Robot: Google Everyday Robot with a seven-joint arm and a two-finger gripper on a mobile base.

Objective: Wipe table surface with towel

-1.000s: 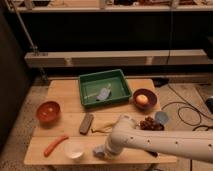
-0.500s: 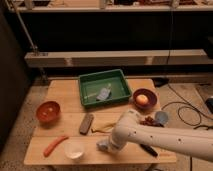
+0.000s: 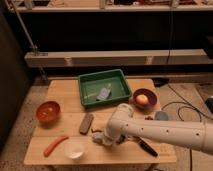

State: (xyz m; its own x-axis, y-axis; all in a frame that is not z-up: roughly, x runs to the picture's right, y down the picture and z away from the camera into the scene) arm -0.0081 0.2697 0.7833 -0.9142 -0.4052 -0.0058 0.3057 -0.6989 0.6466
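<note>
A small grey-blue cloth (image 3: 103, 93), which looks like the towel, lies crumpled inside the green tray (image 3: 88, 80) at the back middle of the wooden table (image 3: 65, 92). My white arm (image 3: 160, 132) reaches in from the right, low over the table's front half. My gripper (image 3: 99, 136) is just above the tabletop, in front of the tray and well apart from the cloth. It is right of a grey-brown oblong block (image 3: 86, 123). I see a small grey-blue thing held in it.
A red bowl (image 3: 48, 111) stands at the left. An orange carrot-like stick (image 3: 55, 145) and a white cup (image 3: 74, 148) are at the front left. A brown bowl holding an orange fruit (image 3: 142, 99) stands at the right, with a grey cup (image 3: 161, 116) beside it. A black-handled tool (image 3: 145, 146) lies under my arm.
My gripper and the thing it holds have moved from near the table's front edge back toward the middle, closer to the grey-brown block. The other objects have not moved.
</note>
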